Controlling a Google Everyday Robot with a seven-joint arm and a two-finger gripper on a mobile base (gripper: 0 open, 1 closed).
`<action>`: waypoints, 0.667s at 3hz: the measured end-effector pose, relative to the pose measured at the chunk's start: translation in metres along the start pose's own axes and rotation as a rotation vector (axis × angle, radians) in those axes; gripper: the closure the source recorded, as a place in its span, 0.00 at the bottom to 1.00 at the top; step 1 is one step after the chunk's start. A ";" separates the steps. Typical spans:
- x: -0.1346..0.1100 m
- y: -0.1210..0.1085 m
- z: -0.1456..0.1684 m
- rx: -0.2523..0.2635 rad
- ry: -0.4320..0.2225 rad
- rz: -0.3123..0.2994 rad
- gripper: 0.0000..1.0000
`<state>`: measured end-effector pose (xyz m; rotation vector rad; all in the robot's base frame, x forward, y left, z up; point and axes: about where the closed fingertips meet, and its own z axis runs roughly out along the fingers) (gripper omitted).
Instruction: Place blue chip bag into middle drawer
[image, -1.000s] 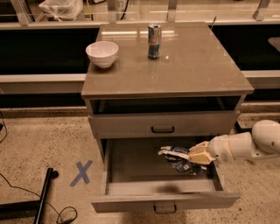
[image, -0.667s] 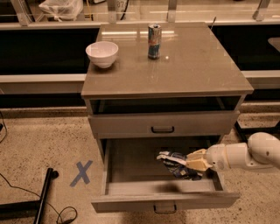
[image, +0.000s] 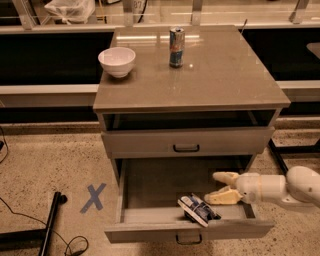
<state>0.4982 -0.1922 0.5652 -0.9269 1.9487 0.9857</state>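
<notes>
The blue chip bag (image: 197, 209), dark blue with white patches, lies on the floor of the pulled-out middle drawer (image: 150, 186), close to the drawer's front wall and right of its middle. My gripper (image: 220, 187) reaches in from the right over the drawer's right half, just above and right of the bag. Its two yellowish fingers (image: 224, 176) are spread apart and hold nothing. A small gap shows between the lower finger and the bag.
A grey cabinet top (image: 225, 75) carries a white bowl (image: 117, 61) at the left and a slim blue-silver can (image: 176, 47) in the middle. A shut drawer front (image: 186, 142) sits above the open one. A blue tape X (image: 93, 197) and a black stand leg (image: 50, 227) lie on the floor at left.
The gripper held the bag over the drawer before. Now its fingers have opened, the bag lies on the drawer floor near the front, and the gripper has come down a little.
</notes>
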 end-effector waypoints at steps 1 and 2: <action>-0.020 0.001 -0.035 0.086 -0.038 -0.032 0.00; -0.020 0.001 -0.039 0.093 -0.039 -0.032 0.00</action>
